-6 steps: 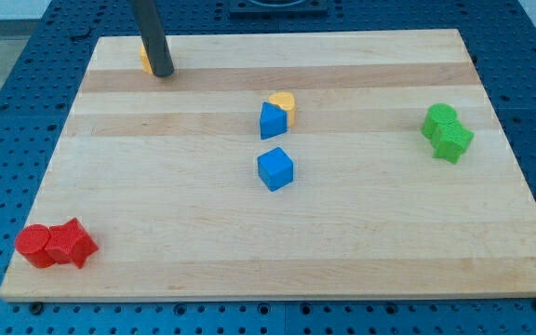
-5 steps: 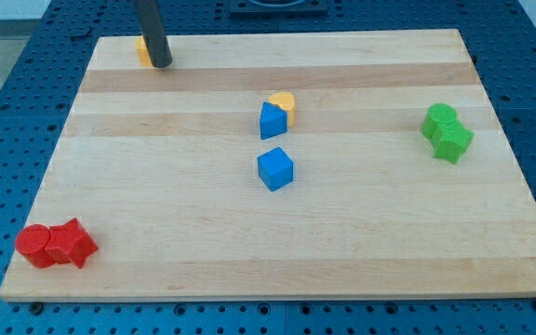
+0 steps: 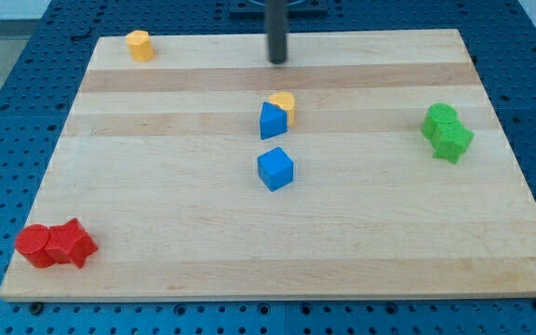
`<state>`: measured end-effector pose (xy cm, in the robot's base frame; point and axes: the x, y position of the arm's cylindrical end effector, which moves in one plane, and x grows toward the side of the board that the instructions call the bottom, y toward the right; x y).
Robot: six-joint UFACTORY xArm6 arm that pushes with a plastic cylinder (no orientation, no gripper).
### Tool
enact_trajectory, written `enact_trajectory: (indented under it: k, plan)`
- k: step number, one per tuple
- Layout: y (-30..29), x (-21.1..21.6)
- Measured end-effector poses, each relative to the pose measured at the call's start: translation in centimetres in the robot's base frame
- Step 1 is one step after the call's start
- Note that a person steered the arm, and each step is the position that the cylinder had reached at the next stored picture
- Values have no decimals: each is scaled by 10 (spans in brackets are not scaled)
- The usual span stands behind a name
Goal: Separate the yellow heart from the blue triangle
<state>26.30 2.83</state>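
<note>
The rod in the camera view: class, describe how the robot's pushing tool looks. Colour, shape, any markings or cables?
It is a plain, straight, round rod in dark grey, slightly blurred. It runs from the view's top edge to my tip, which ends blunt. No markings, cables or claw show; the arm above is out of frame.

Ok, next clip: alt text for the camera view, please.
My tip sits near the board's top edge, above and apart from the yellow heart, which touches the blue triangle. A blue cube lies below them, and a wooden board holds everything.
</note>
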Motion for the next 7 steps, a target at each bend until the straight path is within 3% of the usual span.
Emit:
enact_trajectory:
  k: [1, 3, 7]
  plan:
    - [44, 52]
    - [32, 117]
    - [-101, 87]
